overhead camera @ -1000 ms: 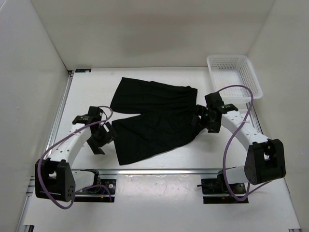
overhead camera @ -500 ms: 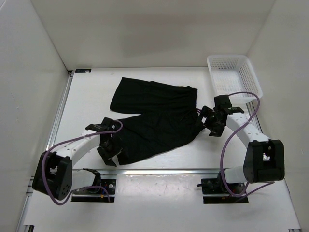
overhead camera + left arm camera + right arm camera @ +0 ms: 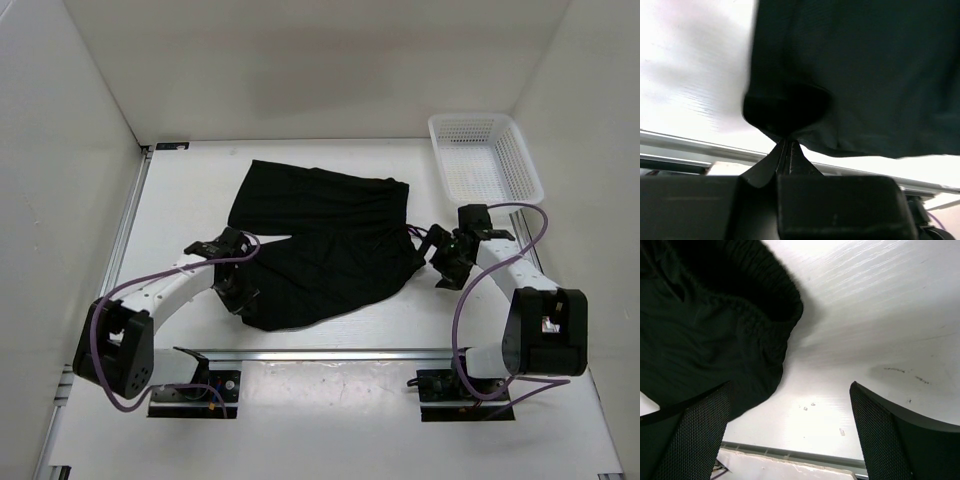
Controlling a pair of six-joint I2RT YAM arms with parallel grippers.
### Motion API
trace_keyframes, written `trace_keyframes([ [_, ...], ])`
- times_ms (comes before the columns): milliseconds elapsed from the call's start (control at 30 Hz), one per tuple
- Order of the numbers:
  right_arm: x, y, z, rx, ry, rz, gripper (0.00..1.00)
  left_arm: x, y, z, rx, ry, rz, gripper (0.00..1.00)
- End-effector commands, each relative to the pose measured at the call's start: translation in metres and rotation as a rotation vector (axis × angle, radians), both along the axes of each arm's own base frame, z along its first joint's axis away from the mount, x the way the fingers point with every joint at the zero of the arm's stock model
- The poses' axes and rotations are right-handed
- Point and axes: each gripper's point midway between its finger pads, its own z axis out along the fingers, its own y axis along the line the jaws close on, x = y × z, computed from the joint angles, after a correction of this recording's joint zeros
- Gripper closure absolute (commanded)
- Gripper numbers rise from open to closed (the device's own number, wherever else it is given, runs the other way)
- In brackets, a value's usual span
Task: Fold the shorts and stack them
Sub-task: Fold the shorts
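Note:
The black shorts [image 3: 320, 240] lie spread across the middle of the table, waistband toward the right. At their near left leg corner my left gripper [image 3: 240, 292] is shut on the shorts. The left wrist view shows the left gripper [image 3: 785, 146] with its fingers pressed together, pinching a bunched fold of the shorts [image 3: 855, 75]. Just right of the waistband my right gripper [image 3: 443, 262] is open. In the right wrist view the right gripper [image 3: 790, 395] stands over bare table with nothing between its fingers. There the gathered waistband of the shorts [image 3: 715, 325] lies at its left.
A white mesh basket [image 3: 485, 155] stands at the back right corner. A metal rail [image 3: 330, 353] runs along the table's near edge, close to the left gripper. White walls close in the left, back and right sides.
My left gripper moved in to the near left leg corner and shut on the fabric, bunching it slightly. My right gripper drew a little to the right, off the waistband, and stayed open.

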Motion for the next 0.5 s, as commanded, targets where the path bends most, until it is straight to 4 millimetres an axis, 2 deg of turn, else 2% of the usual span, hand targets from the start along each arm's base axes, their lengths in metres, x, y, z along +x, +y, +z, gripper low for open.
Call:
trace_keyframes([
  [0, 0.005, -0.002, -0.004, 0.037, -0.009, -0.031, 0.0, 0.022, 0.002, 0.026, 0.022, -0.11, 0.006, 0.9],
  [200, 0.011, 0.009, -0.013, 0.107, -0.009, -0.04, 0.16, 0.019, 0.005, 0.029, 0.035, -0.102, 0.007, 0.9],
  [367, 0.02, 0.016, -0.025, 0.138, -0.006, -0.049, 0.38, 0.018, 0.007, 0.035, 0.035, -0.127, 0.009, 0.9],
  [400, 0.03, 0.018, -0.022, 0.151, -0.036, -0.051, 0.4, 0.019, 0.009, 0.034, 0.044, -0.131, 0.011, 0.9],
  [467, 0.033, 0.019, -0.03, 0.128, -0.021, -0.048, 0.49, 0.021, 0.01, 0.039, 0.041, -0.139, 0.021, 0.9],
])
